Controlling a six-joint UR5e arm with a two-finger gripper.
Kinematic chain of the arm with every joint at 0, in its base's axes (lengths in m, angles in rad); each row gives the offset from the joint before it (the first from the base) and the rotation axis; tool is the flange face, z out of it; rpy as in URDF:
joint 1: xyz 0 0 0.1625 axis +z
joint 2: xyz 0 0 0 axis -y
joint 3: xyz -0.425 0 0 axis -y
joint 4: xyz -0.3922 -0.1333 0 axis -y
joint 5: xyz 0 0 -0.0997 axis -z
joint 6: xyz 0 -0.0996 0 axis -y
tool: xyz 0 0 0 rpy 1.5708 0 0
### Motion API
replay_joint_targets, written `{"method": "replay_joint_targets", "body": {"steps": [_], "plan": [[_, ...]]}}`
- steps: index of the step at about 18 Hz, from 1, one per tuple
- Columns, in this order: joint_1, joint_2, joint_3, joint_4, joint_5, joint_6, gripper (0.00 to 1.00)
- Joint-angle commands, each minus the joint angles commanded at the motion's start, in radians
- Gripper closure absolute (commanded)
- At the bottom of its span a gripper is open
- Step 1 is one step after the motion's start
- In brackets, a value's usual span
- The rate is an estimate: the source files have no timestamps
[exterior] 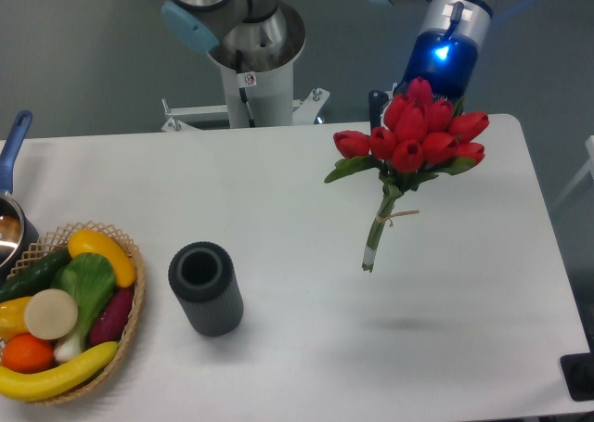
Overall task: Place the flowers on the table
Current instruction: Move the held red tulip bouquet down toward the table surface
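One bunch of flowers (413, 134), red tulips with green leaves and tied stems, is shown suspended in the air above the right half of the white tabletop (306, 199). The blooms are uppermost and the stems are angled down and to the left, with the stem ends clear of the surface; a faint shadow is cast on the tabletop below them. The gripper (429, 86) is largely hidden behind the blooms, so the state of the jaws cannot be told, although the bunch is seen hanging directly beneath the blue-lit wrist. A dark ribbed cylinder (205, 287) is seen upright, well apart from the bunch, left of centre. A wicker basket (130, 334) of vegetables and fruit is placed at the left edge, with a blue-handled pot (11, 213) just behind it.
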Motion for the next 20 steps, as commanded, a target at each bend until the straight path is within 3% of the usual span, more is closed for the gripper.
{"method": "replay_joint_targets", "body": {"steps": [11,20], "plan": [[-0.046,0.032,0.008,-0.006,0.273,-0.015,0.56],[-0.188,0.035,0.011,-0.014,0.604,-0.017,0.56]]}}
